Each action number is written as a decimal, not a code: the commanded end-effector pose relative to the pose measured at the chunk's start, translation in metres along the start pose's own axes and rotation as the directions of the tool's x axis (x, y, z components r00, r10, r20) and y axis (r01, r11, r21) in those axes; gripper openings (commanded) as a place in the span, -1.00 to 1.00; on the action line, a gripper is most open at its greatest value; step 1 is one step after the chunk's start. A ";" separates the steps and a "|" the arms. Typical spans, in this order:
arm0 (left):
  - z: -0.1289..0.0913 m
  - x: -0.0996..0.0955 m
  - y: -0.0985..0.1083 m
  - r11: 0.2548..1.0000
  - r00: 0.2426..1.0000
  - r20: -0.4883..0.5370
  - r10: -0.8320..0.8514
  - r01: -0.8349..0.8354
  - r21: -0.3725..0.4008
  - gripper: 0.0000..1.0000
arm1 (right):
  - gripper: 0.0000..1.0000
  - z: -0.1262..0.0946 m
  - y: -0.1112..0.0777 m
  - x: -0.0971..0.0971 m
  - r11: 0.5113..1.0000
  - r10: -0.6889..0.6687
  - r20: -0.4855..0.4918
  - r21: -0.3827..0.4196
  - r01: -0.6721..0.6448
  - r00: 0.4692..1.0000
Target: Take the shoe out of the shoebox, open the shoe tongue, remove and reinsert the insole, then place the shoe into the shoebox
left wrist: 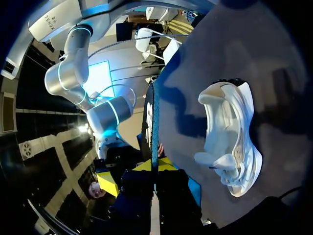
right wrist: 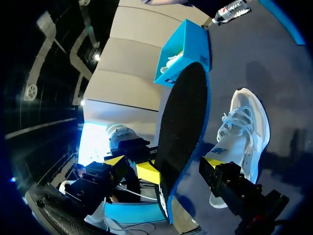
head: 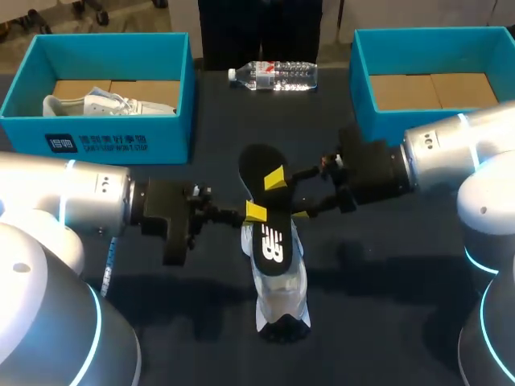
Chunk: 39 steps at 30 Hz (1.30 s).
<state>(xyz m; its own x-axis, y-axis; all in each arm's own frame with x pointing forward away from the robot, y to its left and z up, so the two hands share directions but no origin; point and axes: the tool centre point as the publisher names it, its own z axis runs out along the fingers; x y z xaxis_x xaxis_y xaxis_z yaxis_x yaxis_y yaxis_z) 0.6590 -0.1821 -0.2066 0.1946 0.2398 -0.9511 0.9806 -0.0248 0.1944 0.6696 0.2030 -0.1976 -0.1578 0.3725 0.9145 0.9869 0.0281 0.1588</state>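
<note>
left pincer (head: 251, 212) is closed on the black insole (head: 258, 166) and holds it up in the air. right pincer (head: 287, 195) is at the same insole; it is open and does not grip. the white shoe (head: 282, 291) rests on the counter (head: 386, 277) under both pincers.

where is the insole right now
In the head view the insole is at the table's middle, held up over the white shoe, pinched by the left gripper, with the right gripper close on its other side.
</note>
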 end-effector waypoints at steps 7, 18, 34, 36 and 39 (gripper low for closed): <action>-0.002 -0.003 0.002 1.000 1.000 0.008 0.006 -0.006 -0.003 -1.00 | 0.79 0.007 0.000 -0.002 1.000 -0.017 0.004 -0.005 0.017 1.000; 0.002 -0.005 0.006 1.000 1.000 0.004 0.016 -0.016 -0.003 -1.00 | -0.07 0.012 -0.001 0.003 0.999 -0.030 0.006 0.012 0.030 1.000; 0.006 -0.007 0.007 1.000 1.000 0.011 0.020 -0.020 -0.007 -1.00 | -0.34 0.011 -0.002 -0.002 1.000 -0.029 -0.024 0.008 0.029 0.999; 0.006 -0.006 0.007 1.000 1.000 0.012 0.019 -0.019 -0.007 -1.00 | -0.40 0.010 -0.001 -0.003 1.000 -0.027 -0.026 0.008 0.027 0.999; 0.005 -0.005 0.007 1.000 1.000 0.012 0.018 -0.018 -0.008 -1.00 | -0.43 0.010 -0.001 -0.004 1.000 -0.024 -0.034 0.006 0.024 0.999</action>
<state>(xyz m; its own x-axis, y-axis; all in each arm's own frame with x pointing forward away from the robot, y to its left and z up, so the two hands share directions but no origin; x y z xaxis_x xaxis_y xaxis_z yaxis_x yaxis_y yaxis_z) 0.6644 -0.1871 -0.1994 0.2113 0.2290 -0.9502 0.9771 -0.0237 0.2115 0.6705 0.2107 -0.2031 -0.1827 0.3446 0.9208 0.9830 0.0466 0.1776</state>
